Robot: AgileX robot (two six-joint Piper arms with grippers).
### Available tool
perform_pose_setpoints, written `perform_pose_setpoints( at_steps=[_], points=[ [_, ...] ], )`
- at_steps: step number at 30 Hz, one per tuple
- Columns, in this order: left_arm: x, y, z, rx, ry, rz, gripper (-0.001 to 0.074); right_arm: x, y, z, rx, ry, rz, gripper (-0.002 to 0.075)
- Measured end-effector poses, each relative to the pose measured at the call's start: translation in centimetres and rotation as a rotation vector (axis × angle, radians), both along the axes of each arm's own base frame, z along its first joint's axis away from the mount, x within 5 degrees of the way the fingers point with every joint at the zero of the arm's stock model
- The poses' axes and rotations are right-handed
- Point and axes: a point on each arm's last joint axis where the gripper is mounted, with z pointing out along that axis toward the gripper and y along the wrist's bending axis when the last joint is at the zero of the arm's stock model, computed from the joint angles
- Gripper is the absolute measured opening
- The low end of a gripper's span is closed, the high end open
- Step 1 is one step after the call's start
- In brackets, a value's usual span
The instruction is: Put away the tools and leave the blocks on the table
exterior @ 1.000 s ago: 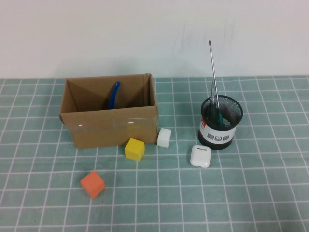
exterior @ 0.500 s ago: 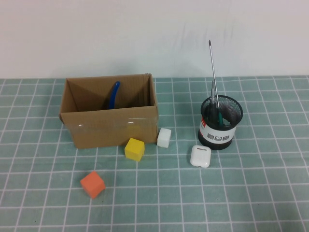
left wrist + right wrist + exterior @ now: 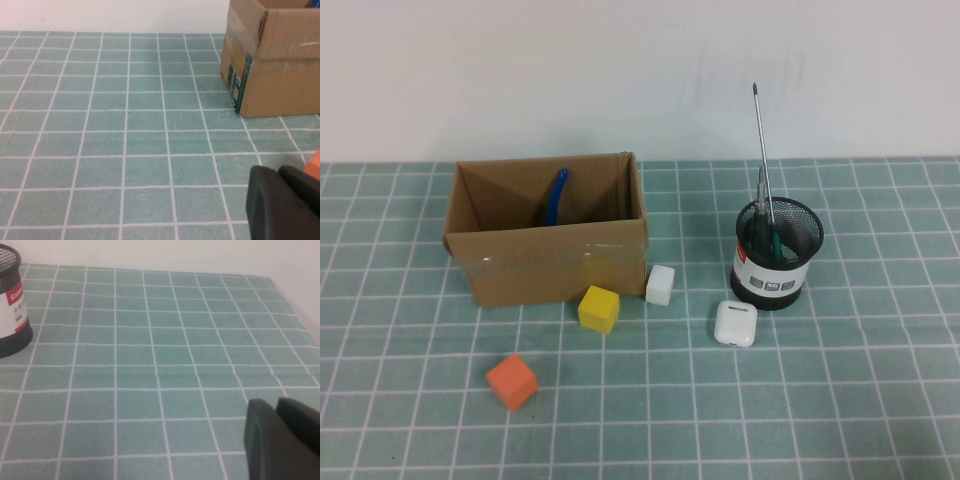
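Open brown cardboard box (image 3: 548,250) sat on the far left part of the scene. Black mesh pen cup (image 3: 777,253) with a white-and-red label stood upright well to the right of the box. White rounded earbud case (image 3: 735,323) lay just beside the cup, nearer the camera.

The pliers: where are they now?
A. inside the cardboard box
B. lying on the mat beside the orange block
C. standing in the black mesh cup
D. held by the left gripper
A: a blue handle of the pliers sticks up inside the cardboard box, while the mesh cup holds only the screwdrivers.
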Motion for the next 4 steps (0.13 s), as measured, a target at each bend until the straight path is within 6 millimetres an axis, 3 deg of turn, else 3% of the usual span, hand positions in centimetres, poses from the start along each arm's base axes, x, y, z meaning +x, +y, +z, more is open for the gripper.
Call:
perform_pose_setpoints(
  at_steps=[4],
  points=[
    [0.00, 0.00, 0.00, 0.000, 0.000, 0.000, -0.0003, 0.00, 0.00, 0.00, 0.000, 0.000, 0.000, -0.0006]
  ],
)
